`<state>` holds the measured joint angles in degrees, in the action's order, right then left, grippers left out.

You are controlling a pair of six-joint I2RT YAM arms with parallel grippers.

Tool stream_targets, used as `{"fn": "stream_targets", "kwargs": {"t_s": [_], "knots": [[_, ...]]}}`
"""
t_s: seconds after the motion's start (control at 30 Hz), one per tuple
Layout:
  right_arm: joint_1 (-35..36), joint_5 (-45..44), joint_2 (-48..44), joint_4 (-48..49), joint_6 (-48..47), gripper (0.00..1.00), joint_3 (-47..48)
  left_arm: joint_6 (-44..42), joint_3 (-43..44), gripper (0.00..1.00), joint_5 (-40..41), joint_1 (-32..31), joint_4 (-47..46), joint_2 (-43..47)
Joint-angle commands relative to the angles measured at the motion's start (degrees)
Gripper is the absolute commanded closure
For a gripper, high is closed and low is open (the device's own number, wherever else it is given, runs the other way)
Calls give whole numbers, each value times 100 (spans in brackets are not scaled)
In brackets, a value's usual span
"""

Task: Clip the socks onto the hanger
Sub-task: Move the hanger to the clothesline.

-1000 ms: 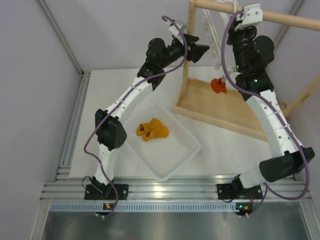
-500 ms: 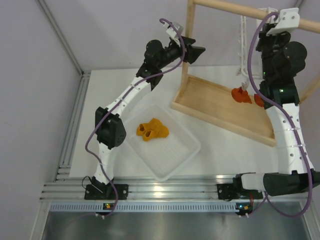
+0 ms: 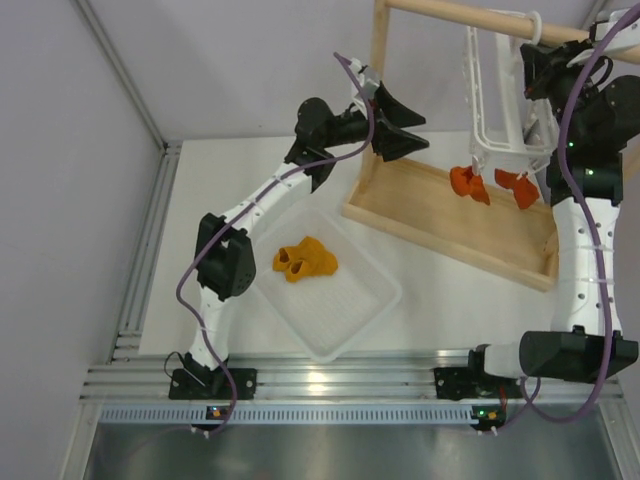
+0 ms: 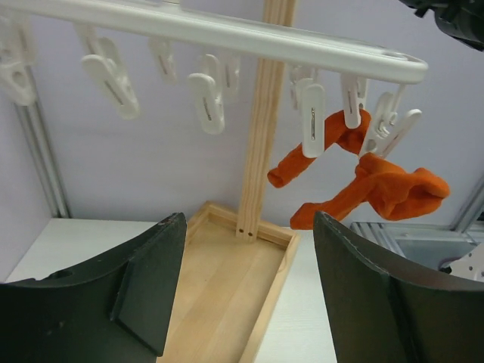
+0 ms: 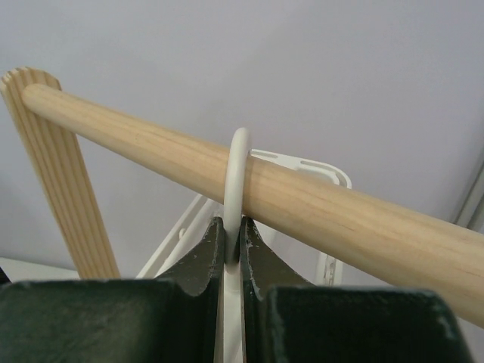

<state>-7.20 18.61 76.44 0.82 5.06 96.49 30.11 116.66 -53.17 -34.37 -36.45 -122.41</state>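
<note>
Step in hand: half done by my reading; two red-orange socks point(image 4: 378, 189) hang from clips at one end of the hanger point(image 4: 227, 34), and the two yellow-orange socks point(image 3: 305, 260) are not yet clipped
Hanger: it hangs by its hook point(image 5: 238, 174) over the wooden rod point(image 5: 302, 204) of the rack, above the rack's wooden base point(image 3: 450, 215)
Right gripper point(image 5: 233, 246): closed on the hook's stem just under the rod, fingers pressed to both sides of it; I take this as sliding and turning the hanger along the rod
Left gripper point(image 4: 249, 219): wide open and empty, held level and facing the hanger from the side, with nothing between the fingers
Yellow-orange socks: lying together in a heap in the white tray point(image 3: 365, 310) on the surface, near the tray's far-left part and well apart from both grippers; the left arm is the nearer one
Free clips point(image 4: 206, 102): several dangle unused along the bar, to the left of the red-orange pair in my left wrist view
Next move, as I judge it: move the left gripper to the hanger, while the right gripper lets go of the hook
What the next sock calls for: a grip near the sock's edge so fabric is left over to feed into the clip, and a hanger that does not swing; a clip has to be squeezed open first, and I cannot tell from here which gripper suits that
</note>
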Motion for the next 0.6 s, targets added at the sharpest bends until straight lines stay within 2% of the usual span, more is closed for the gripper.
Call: {"fn": "stream_targets", "kwargs": {"t_s": [0.0,0.13,0.33,0.57], "knots": [[-71,749,257,507,627,100,309,-240,225,27,-229,-140,-136,165],[-132,995,406,586,891,100,432,-549,418,27,-10,-289,164,104],[-150,1206,477,613,1058,100,459,-567,638,27,245,-518,243,-55],[-150,1268,249,410,1050,99,345,-857,1147,29,737,-799,647,-380]]}}
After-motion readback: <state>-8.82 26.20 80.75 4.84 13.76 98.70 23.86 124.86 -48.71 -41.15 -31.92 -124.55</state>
